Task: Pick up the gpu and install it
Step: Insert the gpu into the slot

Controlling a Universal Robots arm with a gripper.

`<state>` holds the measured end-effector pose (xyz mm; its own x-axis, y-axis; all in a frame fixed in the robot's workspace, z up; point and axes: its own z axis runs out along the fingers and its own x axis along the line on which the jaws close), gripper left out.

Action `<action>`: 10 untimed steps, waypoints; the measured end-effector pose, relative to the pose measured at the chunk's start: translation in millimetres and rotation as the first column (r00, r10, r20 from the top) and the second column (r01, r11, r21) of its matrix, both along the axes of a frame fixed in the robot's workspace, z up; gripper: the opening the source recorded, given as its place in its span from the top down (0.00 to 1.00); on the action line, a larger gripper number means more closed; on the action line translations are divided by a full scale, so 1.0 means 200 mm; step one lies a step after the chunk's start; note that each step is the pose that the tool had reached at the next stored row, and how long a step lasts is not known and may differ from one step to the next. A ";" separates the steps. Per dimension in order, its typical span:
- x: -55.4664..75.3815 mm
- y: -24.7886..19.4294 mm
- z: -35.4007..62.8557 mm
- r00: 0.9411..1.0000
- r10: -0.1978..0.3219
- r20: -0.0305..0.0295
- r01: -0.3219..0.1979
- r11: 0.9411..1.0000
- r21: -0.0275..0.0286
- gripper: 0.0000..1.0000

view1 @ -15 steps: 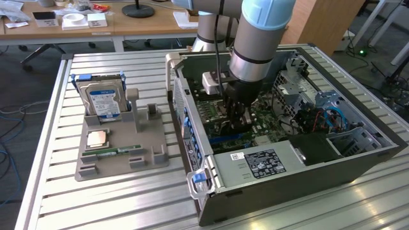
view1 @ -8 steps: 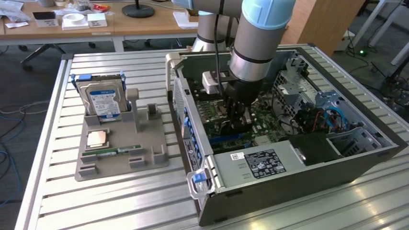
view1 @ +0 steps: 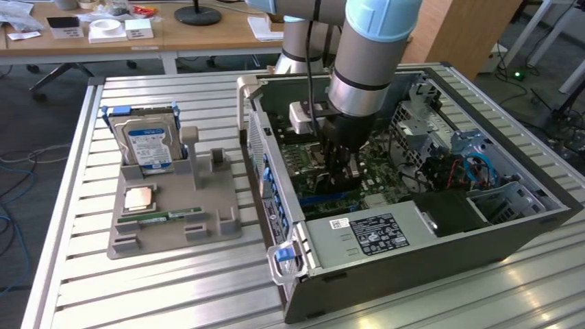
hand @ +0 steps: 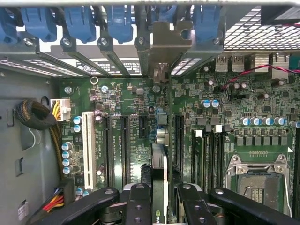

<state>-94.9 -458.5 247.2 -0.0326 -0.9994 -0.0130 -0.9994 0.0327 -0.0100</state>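
Item: hard drive (view1: 146, 145), blue-labelled, was stood upright in the grey holder (view1: 169, 226) on the slatted table (view1: 137, 288), well apart from the pincer toward the exterior view's left. A RAM stick (view1: 164, 216) was laid low in the same holder.

Item: computer case (view1: 412, 240), open, was entered from above by the arm.

Item: pincer (hand: 159, 197) was closed narrowly on the gpu (hand: 159, 164), which was held edge-on between the fingers (hand: 138, 201), over the motherboard (hand: 140, 98) and in line with the expansion slots (hand: 124, 145). Its silver bracket (hand: 166, 44) was seen at the rear slot openings, beside the blue clips (hand: 79, 21).

Handling note: the card edge would best be kept parallel to its slot and lowered straight, bracket tucked against the rear wall.

Clearance: capacitors (hand: 68, 154) and the cable bundle (hand: 35, 115) were crowded to one side, the RAM slots (hand: 208, 154) and processor socket (hand: 255, 180) to the other; open room was judged slight sideways, freer upward.
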 end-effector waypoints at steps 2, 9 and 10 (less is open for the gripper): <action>0.00 0.000 -0.002 1.000 -0.002 0.000 0.002 1.000 -0.002 0.74; 0.00 0.000 -0.014 1.000 -0.009 0.000 0.009 1.000 -0.002 0.74; 0.00 0.000 -0.017 1.000 -0.010 0.000 0.010 1.000 -0.002 0.74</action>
